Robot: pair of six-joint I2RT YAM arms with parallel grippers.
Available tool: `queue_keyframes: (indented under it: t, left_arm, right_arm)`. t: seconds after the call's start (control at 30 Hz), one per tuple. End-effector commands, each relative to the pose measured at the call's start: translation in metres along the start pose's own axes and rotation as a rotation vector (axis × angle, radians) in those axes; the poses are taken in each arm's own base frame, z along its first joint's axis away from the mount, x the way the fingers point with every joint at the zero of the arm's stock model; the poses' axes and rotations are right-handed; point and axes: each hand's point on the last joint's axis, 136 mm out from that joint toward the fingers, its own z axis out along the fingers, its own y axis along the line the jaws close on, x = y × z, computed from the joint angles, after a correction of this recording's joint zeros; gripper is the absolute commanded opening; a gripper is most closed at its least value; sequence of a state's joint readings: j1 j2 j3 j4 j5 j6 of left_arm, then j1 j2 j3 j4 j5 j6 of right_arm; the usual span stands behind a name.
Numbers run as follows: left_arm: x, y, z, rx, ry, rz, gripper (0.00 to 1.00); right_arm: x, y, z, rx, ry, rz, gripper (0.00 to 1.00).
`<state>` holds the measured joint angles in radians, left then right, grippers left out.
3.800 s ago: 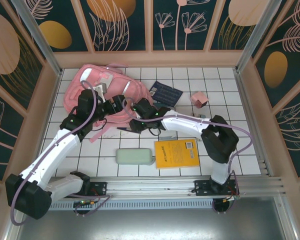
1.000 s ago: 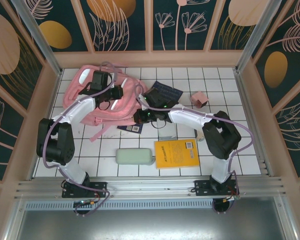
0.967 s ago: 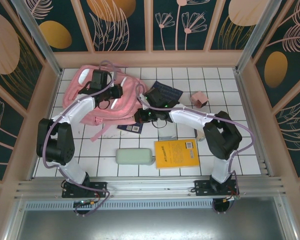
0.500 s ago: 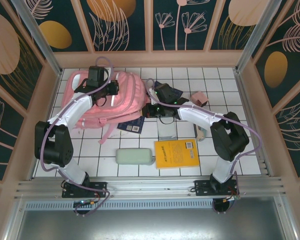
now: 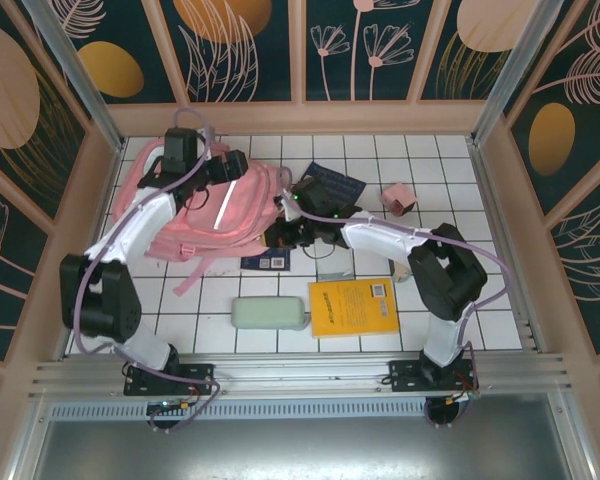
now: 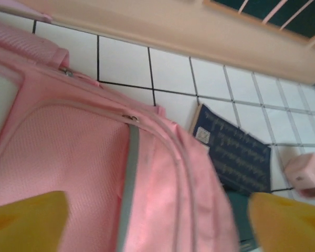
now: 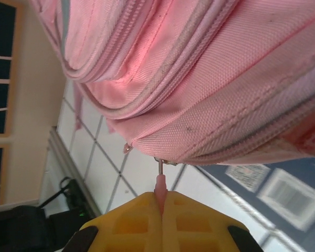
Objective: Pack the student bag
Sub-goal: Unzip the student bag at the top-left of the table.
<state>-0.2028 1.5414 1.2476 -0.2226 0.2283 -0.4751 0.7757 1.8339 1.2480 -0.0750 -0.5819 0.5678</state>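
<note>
Top cam: student bag [image 5: 190, 220] lies far-left on tiles; R gripper [image 5: 280, 237] at its near-right edge.
L wrist cam: L gripper [image 6: 157, 226] jaws wide apart, empty, over bag front.
R wrist cam: R gripper pinched tight on zipper pull [image 7: 161, 184].
Step, prob.: unzipping. Next needs steady pull along zip track.
Blue booklet [image 6: 233, 155] print too small to read.

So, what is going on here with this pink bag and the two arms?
The right gripper is shut on a pink zipper pull of the student bag, which lies on the tiled table. The left gripper hangs open over the bag's front, holding nothing. A yellow book and a green case lie on the table outside the bag, not yet packed.
</note>
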Motion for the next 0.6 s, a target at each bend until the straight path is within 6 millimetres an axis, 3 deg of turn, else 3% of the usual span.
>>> queue_keyframes:
  t: [0.0,0.1,0.17,0.37,0.57]
  left_arm:
    - [0.000,-0.004,-0.049,0.028,-0.113,-0.224,0.99]
    - [0.020,-0.001,-0.074,0.049,-0.122,-0.376,0.99]
    - [0.041,-0.003,-0.080,0.104,-0.082,-0.491,0.95]
    - [0.109,0.013,-0.071,0.171,0.042,-0.906,0.70]
    - [0.125,0.025,-0.067,0.140,0.058,-1.022,0.64]
  right_arm:
    - [-0.034,0.043,-0.003,-0.143,-0.098,-0.015,0.00]
    - [-0.041,0.049,0.005,-0.150,-0.116,-0.013,0.00]
    - [-0.045,0.052,0.010,-0.156,-0.125,-0.007,0.00]
    - [-0.052,0.056,0.022,-0.162,-0.133,0.005,0.00]
    - [-0.045,0.061,0.027,-0.140,-0.119,-0.020,0.00]
